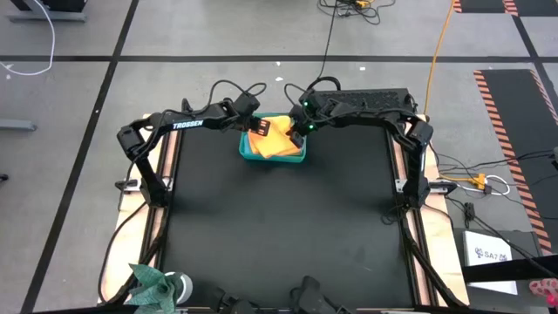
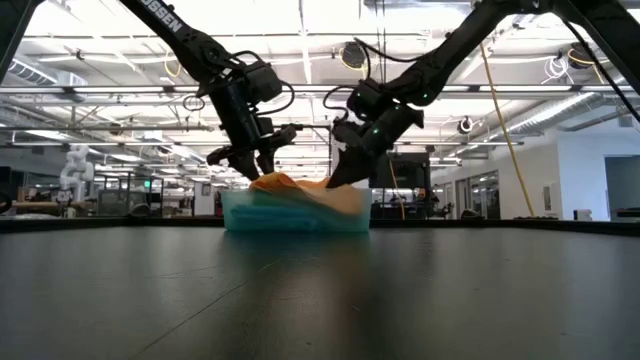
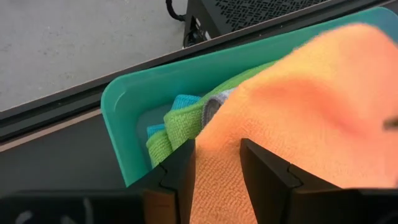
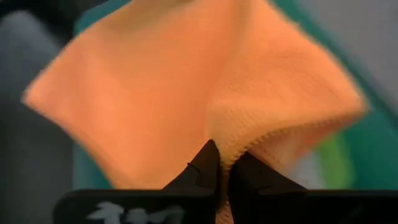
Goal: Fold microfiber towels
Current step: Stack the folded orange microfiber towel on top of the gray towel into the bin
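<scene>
An orange-yellow towel (image 1: pixel 277 138) lies spread over the top of a teal plastic bin (image 1: pixel 250 153) at the middle of the table's far edge. Under it in the bin lie a lime green towel (image 3: pixel 177 124), a light blue one (image 3: pixel 184 101) and a grey one (image 3: pixel 214 103). My left gripper (image 1: pixel 260 131) is at the bin's left side, its fingers part open over the orange towel. At the bin's right side, my right gripper (image 1: pixel 299 131) is shut on the same towel. My left gripper (image 3: pixel 217 149) holds nothing, its two fingers parted over the orange towel's left part. The fingers slant down from the table's left. The cloth beyond them rests on the other towels in the bin. My right gripper (image 4: pixel 224 155) pinches the orange towel at a hemmed edge (image 4: pixel 239 140) on its right side, between the two fingertips. The fingers slant down from the table's right. The cloth puckers into a peak at the fingertips and spreads out slack beyond them over the bin.
The black table top (image 1: pixel 279 227) on the near side of the bin lies bare. A black box with cables (image 1: pixel 366 98) stands just beyond the table's far edge. A green object (image 1: pixel 153 283) sits at the near left corner.
</scene>
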